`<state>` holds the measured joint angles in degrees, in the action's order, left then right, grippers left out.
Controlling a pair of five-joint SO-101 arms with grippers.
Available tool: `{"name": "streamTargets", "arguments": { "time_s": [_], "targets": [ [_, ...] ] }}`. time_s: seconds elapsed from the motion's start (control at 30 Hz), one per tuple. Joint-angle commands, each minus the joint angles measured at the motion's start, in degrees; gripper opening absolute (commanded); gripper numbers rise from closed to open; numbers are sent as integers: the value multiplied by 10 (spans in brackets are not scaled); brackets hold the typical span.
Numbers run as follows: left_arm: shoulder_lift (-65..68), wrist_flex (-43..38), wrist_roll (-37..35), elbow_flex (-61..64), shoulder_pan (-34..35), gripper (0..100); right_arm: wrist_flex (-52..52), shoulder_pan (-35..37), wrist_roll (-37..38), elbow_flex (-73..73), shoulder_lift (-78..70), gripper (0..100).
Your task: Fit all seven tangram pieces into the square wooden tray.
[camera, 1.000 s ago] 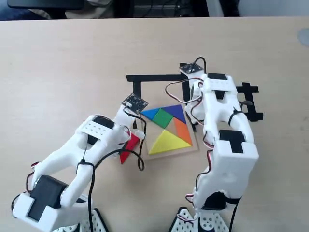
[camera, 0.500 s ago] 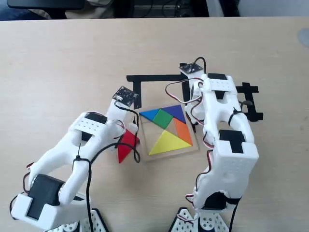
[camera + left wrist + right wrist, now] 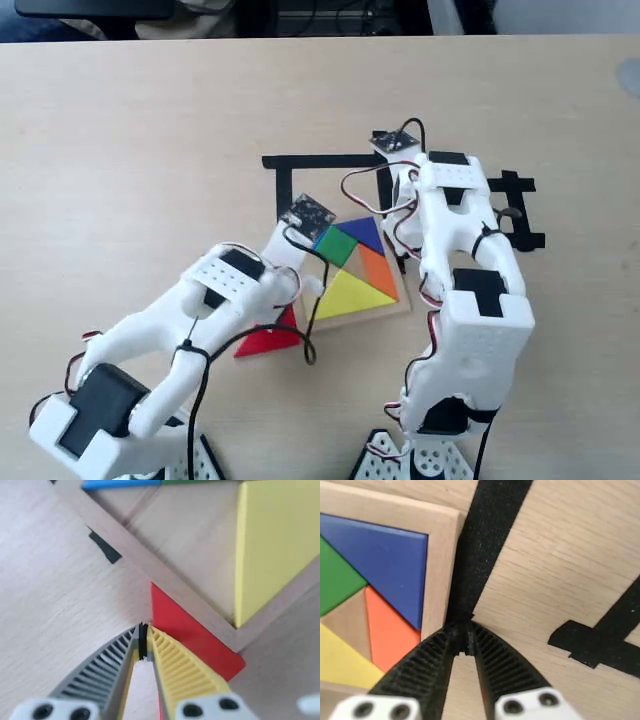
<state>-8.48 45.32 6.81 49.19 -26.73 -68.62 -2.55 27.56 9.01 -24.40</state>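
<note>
One wooden tray [image 3: 385, 308]; six tangram pieces, one each: yellow [image 3: 345, 295], green [image 3: 338, 246], orange [image 3: 379, 272], dark blue [image 3: 366, 234], light blue [image 3: 120, 483], red [image 3: 265, 340]

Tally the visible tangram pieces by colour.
red piece: 1
yellow piece: 1
orange piece: 1
green piece: 1
dark blue piece: 1
light blue piece: 1
Total: 6

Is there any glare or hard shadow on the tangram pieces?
High view: even light, no glare on the tray. Left wrist view: red triangle and yellow triangle evenly lit, no hard shadow. Right wrist view: blue triangle matte, no glare.
</note>
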Motion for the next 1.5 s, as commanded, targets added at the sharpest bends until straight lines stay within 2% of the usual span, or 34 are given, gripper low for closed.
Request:
{"name": "streamTargets", "arguments": {
  "time_s": [0.0, 0.13, 0.27, 0.4, 0.5, 0.6, 0.7, 0.77, 0.83, 1.1, 1.3, 1.47],
  "targets": [
    [-10, 33, 4, -53, 34, 30, -9, 21, 5, -2, -2, 11],
    [-11, 166, 37, -148, 115, 30, -9, 20, 5, -2, -2, 11],
    [-31, 337, 106, -233, 112, 38, -8, 15, 6, -2, -2, 11],
    [-96, 405, 133, -232, 96, 172, -7, 8, 6, -2, -2, 11],
    [-142, 398, 136, -178, 68, 191, -7, 8, 6, -2, -1, 11],
    [-186, 357, 131, -88, 0, 191, -7, 8, 6, -2, -1, 11],
    [-220, 239, 71, 16, -54, 193, -8, 8, 6, -2, -1, 11],
    [-235, 137, 47, 87, -58, 195, -8, 8, 5, -2, -1, 11],
    [-244, 75, 50, 134, -43, 197, -8, 7, 4, -2, -1, 11],
    [-226, 66, 29, 143, -7, 284, -8, 7, 6, -2, -1, 11],
    [-212, 46, 33, 145, -45, 302, -8, 7, 6, -2, -1, 11],
    [-161, 43, 29, 109, -45, 318, -8, 7, 6, -2, -1, 11]
  ]
}}
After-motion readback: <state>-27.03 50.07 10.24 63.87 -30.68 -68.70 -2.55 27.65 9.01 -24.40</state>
